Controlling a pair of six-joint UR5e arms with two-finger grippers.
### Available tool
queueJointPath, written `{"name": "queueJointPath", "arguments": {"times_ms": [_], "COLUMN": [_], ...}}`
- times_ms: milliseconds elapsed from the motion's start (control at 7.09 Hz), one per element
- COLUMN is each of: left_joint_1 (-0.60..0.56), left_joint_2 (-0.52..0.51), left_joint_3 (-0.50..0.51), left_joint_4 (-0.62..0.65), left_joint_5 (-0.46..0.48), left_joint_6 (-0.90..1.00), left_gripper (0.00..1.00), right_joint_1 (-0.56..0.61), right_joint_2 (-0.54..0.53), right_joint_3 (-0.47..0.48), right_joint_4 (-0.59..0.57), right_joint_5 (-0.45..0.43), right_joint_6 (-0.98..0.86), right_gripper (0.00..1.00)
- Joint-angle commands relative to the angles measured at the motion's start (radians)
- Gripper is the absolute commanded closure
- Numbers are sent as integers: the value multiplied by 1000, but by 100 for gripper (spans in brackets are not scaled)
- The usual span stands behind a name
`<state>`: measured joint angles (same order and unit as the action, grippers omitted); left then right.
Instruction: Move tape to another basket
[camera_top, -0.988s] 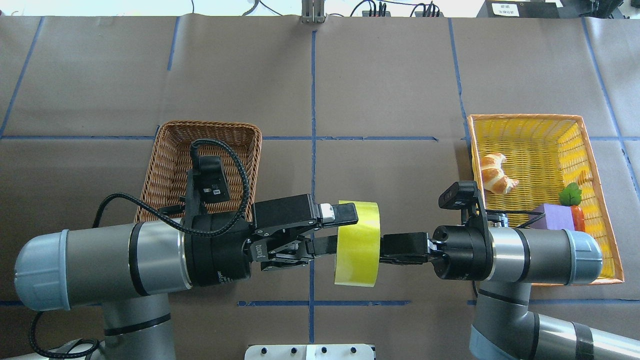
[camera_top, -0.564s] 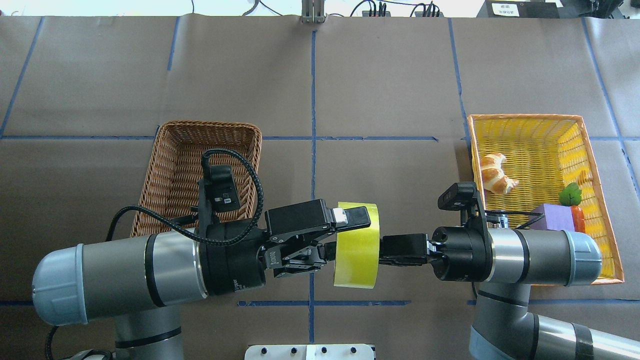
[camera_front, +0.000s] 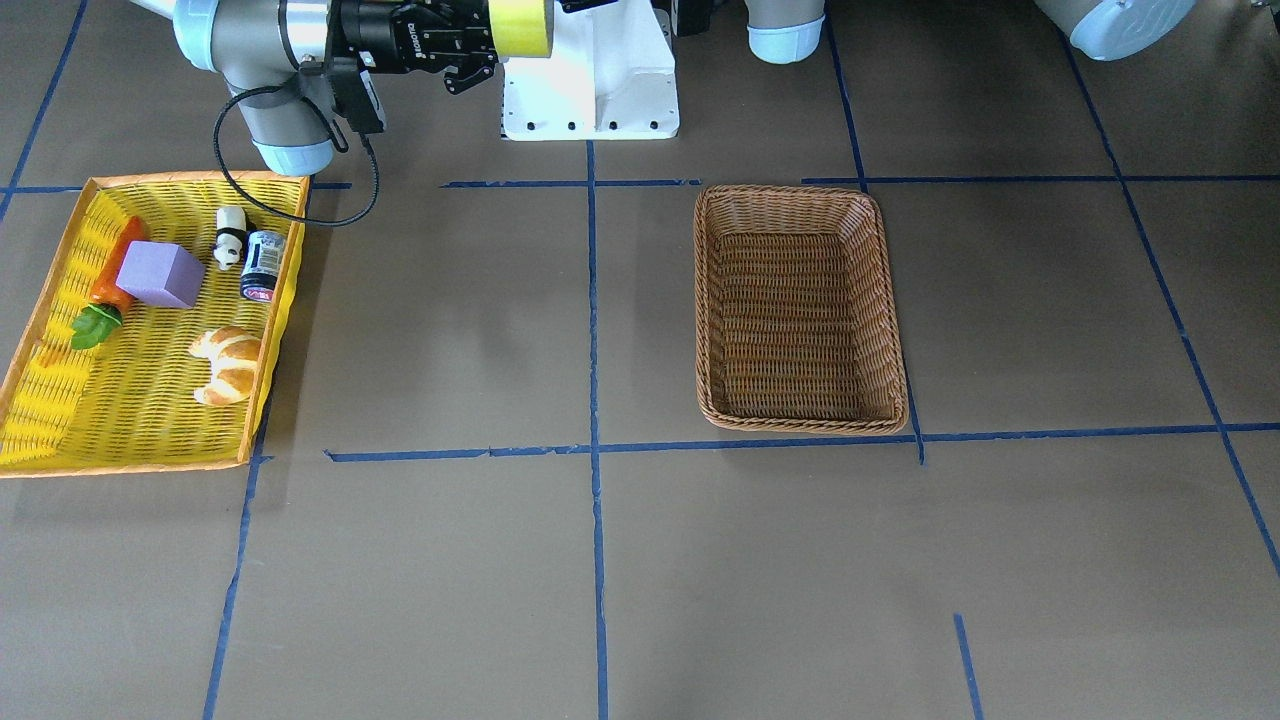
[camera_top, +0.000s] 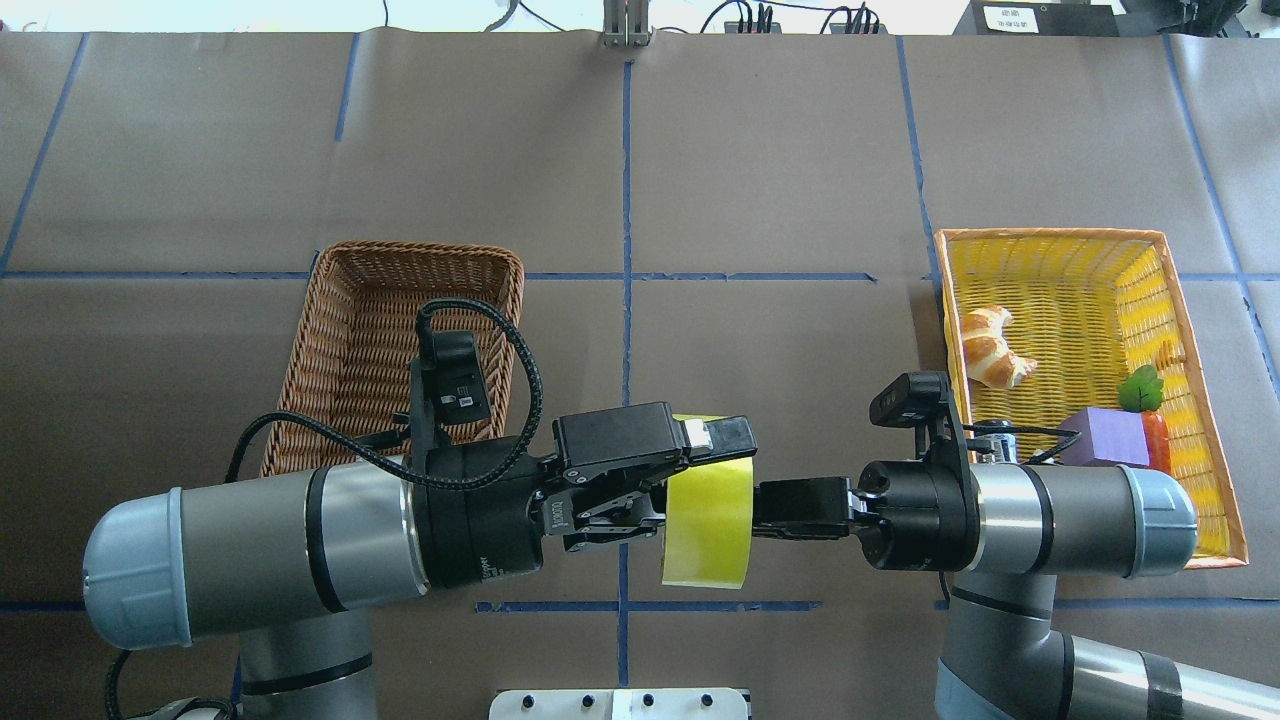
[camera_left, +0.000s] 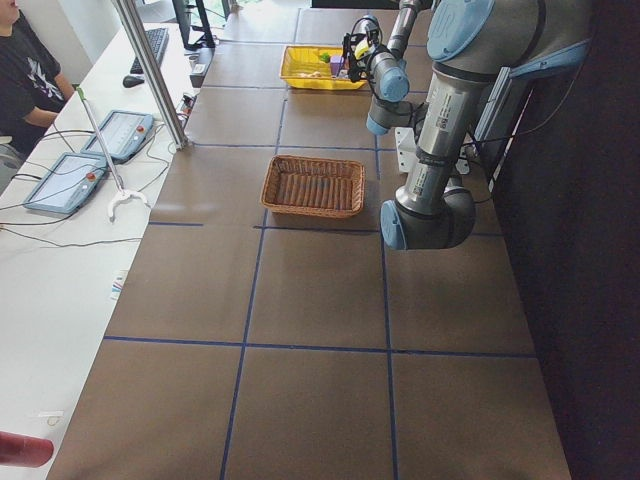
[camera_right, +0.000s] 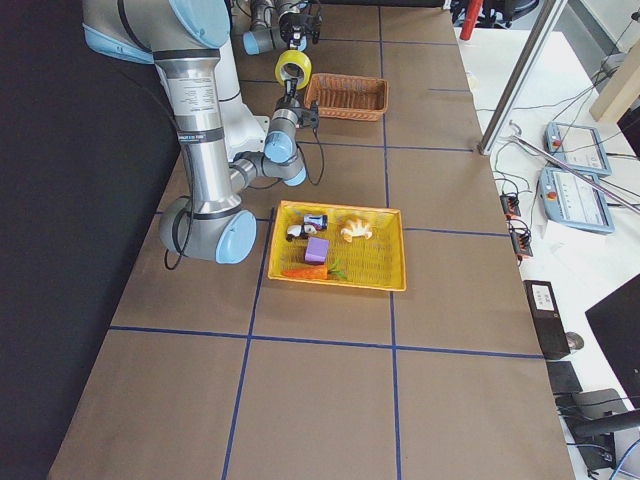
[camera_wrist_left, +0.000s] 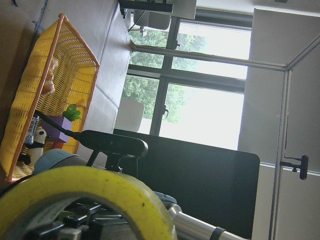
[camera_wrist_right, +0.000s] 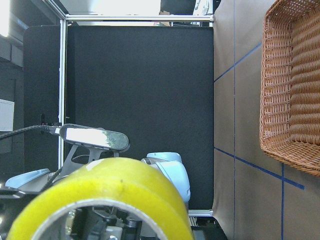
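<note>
The tape (camera_top: 705, 525), a wide yellow roll, hangs in the air edge-on between both grippers, over the table's near centre. My right gripper (camera_top: 765, 506) is shut on the roll's right side. My left gripper (camera_top: 695, 470) is open. Its upper finger (camera_top: 725, 437) lies across the roll's far rim and its lower finger reaches toward the core. The brown wicker basket (camera_top: 400, 330) stands empty behind the left arm, and it is also seen in the front view (camera_front: 800, 310). The roll fills the bottom of both wrist views (camera_wrist_left: 95, 197) (camera_wrist_right: 105, 192).
A yellow, orange-rimmed tray (camera_top: 1195, 330) at the right holds a croissant (camera_top: 990, 348), a purple cube (camera_top: 1105, 437), a carrot (camera_front: 105, 290), a small bottle (camera_front: 262, 265) and a panda figure (camera_front: 230, 237). The white robot base (camera_front: 590, 90) is at the near edge. A person (camera_left: 25, 75) sits at the side desk.
My left arm has moved right toward the roll, so its open fingers now reach over it. The right gripper and the roll have shifted slightly nearer the robot.
</note>
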<state>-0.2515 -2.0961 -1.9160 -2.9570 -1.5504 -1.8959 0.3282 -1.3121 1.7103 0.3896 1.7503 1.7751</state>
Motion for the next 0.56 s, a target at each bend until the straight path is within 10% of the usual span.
{"name": "queueJointPath", "arguments": {"times_ms": [0,282,423], "left_joint_1": [1,1,0], "left_joint_2": [1,5,4], "left_joint_3": [2,2,0], "left_joint_4": [-1,1,1], "left_joint_5": [0,0,0], "left_joint_6": [1,1,1], "left_gripper": [76,92,96], "right_joint_1": [-1,-1,-4], "right_joint_2": [7,8,11], "right_joint_3": [0,2,-1], "right_joint_4": [0,0,0], "right_joint_5": [-2,-3,-8], "right_joint_6": [-3,-3,-6], "right_gripper": [100,98,37]}}
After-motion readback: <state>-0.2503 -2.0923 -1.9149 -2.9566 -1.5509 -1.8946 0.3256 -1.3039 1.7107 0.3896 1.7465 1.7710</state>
